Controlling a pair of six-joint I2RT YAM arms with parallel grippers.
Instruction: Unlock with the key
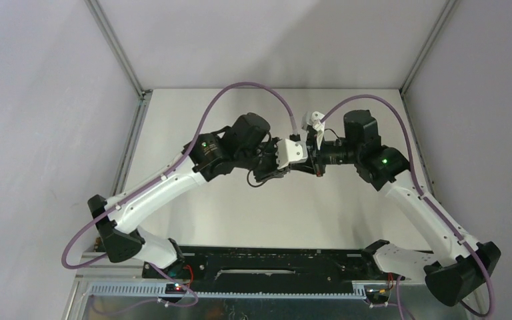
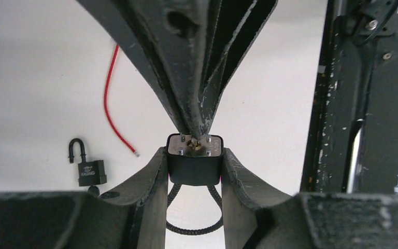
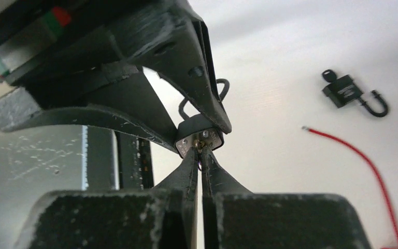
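White table (image 1: pixel 240 213), grey walls. Over mid-table we see the L gripper (image 2: pixel 194 157) clamped on a small black padlock (image 2: pixel 194 170), its cable shackle hanging below. The R gripper (image 3: pixel 202 155) is closed tight, tips at the lock's brass keyway; can't tell if they pinch anything. A 2nd padlock (image 3: pixel 344 93) and a red wire (image 3: pixel 363 155) lie on the table.

Two padlocks are in view: one cable-loop padlock (image 3: pixel 199 136) clamped in a gripper, and one rigid-shackle padlock (image 2: pixel 91 172) lying on the bench (image 2: pixel 41 78). One black-headed key (image 3: pixel 329 75) can be counted, stuck in the lying padlock. There is one red wire (image 2: pixel 105 104). Two grippers show: the left gripper (image 2: pixel 195 165) and the right gripper (image 3: pixel 201 155)
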